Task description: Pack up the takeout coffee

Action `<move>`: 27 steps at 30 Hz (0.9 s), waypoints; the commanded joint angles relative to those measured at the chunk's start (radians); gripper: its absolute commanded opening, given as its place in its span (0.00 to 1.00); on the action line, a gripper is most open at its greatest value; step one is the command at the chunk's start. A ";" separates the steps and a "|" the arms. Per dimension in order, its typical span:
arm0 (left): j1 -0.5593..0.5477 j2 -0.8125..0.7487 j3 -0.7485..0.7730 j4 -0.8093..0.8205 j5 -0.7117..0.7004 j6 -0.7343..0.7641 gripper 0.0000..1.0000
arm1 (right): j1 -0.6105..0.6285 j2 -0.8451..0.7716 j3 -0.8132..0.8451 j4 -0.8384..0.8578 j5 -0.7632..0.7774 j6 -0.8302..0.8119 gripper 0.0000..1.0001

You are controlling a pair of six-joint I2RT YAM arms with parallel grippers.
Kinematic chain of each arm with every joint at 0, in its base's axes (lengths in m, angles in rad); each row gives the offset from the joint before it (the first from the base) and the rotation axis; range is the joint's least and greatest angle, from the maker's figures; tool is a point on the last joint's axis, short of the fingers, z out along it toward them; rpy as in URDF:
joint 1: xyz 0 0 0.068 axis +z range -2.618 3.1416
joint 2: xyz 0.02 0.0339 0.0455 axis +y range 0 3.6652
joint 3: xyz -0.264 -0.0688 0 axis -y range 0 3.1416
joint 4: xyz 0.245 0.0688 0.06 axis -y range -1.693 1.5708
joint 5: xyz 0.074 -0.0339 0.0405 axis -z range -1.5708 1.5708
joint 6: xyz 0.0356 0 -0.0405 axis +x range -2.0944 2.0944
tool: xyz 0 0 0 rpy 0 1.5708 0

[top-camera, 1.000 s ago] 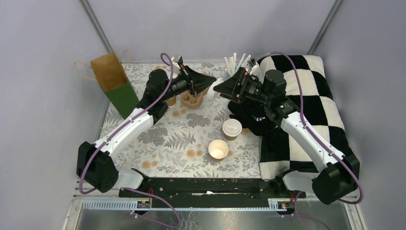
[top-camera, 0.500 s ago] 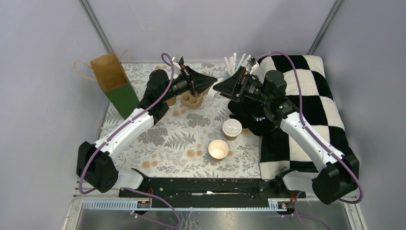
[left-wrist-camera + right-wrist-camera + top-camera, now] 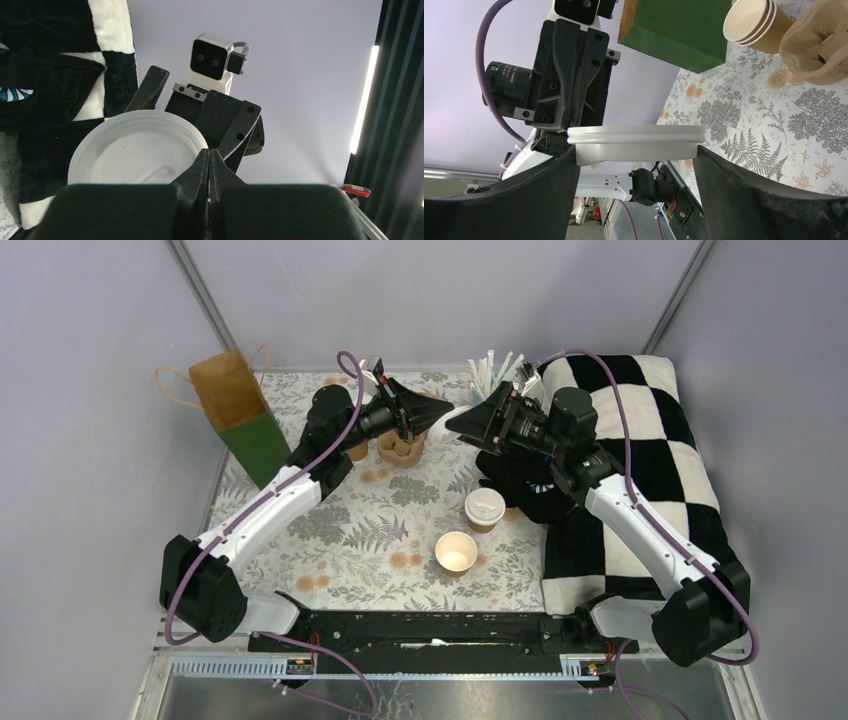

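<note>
From above the lid (image 3: 636, 136) barely shows; my right gripper (image 3: 634, 152) spans it, my left gripper (image 3: 209, 156) seems pinched on its rim.

Soft overhead light is filling the top view, leaving faint shadows on the floral tablecloth (image 3: 380, 530). The left wrist view is catching a light strip (image 3: 363, 97) glaring white, with the left gripper (image 3: 208, 155) blurring into a black mass. The right wrist view is showing the white lid (image 3: 636, 142) crisp, the right gripper (image 3: 635, 157) dark and soft beside it
</note>
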 commanded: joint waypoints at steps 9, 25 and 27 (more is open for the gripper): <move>-0.005 -0.041 0.043 -0.046 -0.016 0.072 0.01 | 0.010 -0.027 0.025 -0.023 0.031 -0.009 0.83; -0.005 -0.038 0.093 -0.171 0.032 0.193 0.35 | 0.011 -0.008 0.027 0.006 0.006 0.047 0.80; -0.004 -0.035 0.107 -0.198 0.032 0.212 0.34 | 0.010 -0.009 0.024 0.004 0.004 0.050 0.80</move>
